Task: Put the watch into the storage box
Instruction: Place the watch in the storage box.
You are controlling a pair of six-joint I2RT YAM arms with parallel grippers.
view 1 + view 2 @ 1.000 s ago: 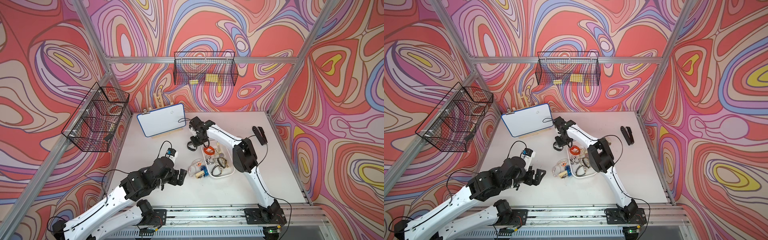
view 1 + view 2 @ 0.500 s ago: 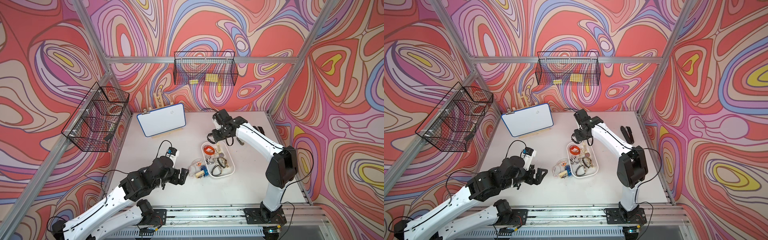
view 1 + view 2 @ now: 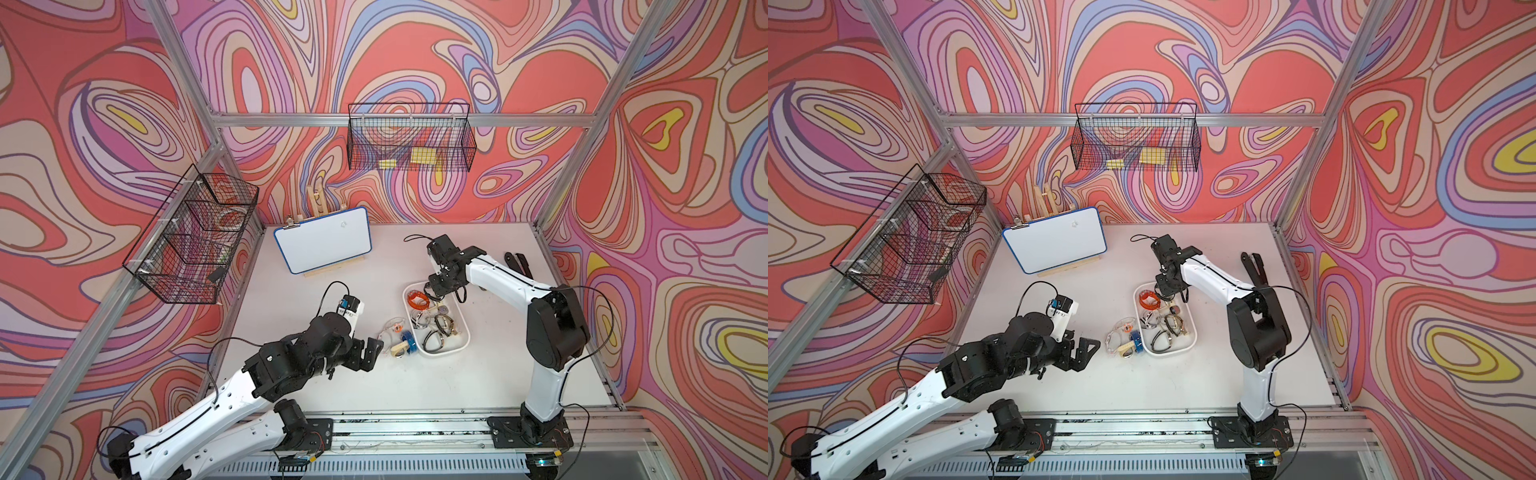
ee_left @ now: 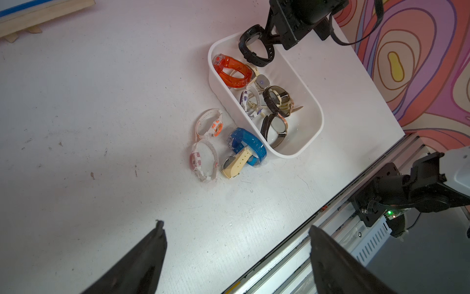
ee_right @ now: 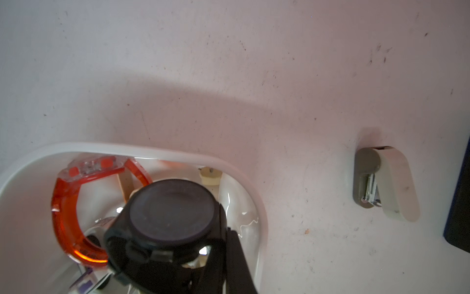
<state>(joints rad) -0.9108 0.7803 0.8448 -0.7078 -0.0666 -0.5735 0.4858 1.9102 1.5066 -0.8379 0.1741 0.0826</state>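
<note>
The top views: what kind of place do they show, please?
Probably a robot test cell: left arm and right arm bolted to a rail at the table's edge, an aluminium frame carrying swirl-printed walls, and staged props such as a whiteboard and wire baskets.

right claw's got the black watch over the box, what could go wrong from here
The right claw holds the black watch close to the end rim of the storage box; released there, it might catch the rim or slide off the orange watch and out.
The open left claw faces loose watches bunched against the box wall; the blue watch overlaps the cream watch, so a grab may snag both or shove the box.
</note>
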